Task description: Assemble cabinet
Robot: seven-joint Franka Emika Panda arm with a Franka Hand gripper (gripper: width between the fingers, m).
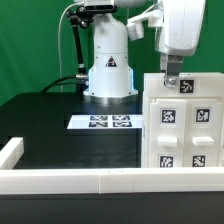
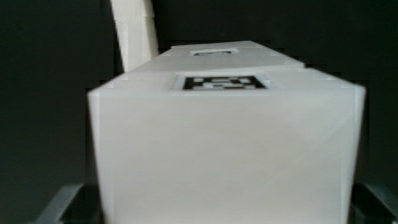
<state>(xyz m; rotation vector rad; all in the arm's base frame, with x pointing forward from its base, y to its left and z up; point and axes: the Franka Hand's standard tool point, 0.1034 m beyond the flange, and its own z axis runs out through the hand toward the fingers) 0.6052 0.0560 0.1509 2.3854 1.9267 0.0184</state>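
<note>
The cabinet (image 1: pixel 185 120) stands at the table's (image 1: pixel 60 125) near edge toward the exterior view's right, tags facing the camera. The gripper (image 1: pixel 172 80) meets its top edge, apparently closed on it. The marker board (image 1: pixel 105 122) lies mid-table. A white rail (image 1: pixel 60 178) borders the near edge.

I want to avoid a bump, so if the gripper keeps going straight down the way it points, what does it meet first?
Most likely the top face of the cabinet: the gripper hangs directly over it, and the wrist view shows the cabinet filling the space ahead. The remaining gap is unclear.

A robotics lab: green backdrop (image 1: pixel 30 40); black table (image 1: pixel 60 125) (tagged marker board (image 1: pixel 108 122)); arm's base (image 1: pixel 108 75).
</note>
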